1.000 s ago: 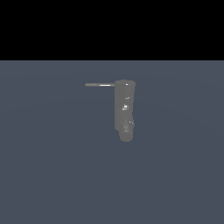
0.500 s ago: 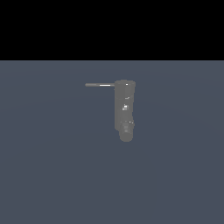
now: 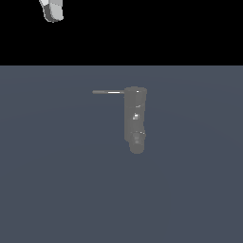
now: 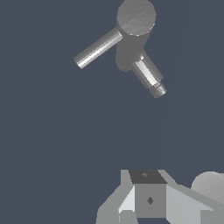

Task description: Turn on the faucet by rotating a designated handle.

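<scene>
Faucet (image 3: 135, 118): dark grey glinting cylinder, rounded spout end, upright on matte slate surface (image 3: 57, 190). Handle (image 3: 108, 92): thin smooth metal rod projecting sideways from its top. End effector (image 4: 146, 205) well apart; grip state unclear.

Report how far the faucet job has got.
Done: nothing visible yet; the handle sticks out sideways from the top of the faucet, untouched. In hand: the approach, with the gripper at the exterior view's top edge, well apart from the faucet, holding nothing. Its opening cannot be judged. Left: reach the handle, make contact and rotate it.
</scene>
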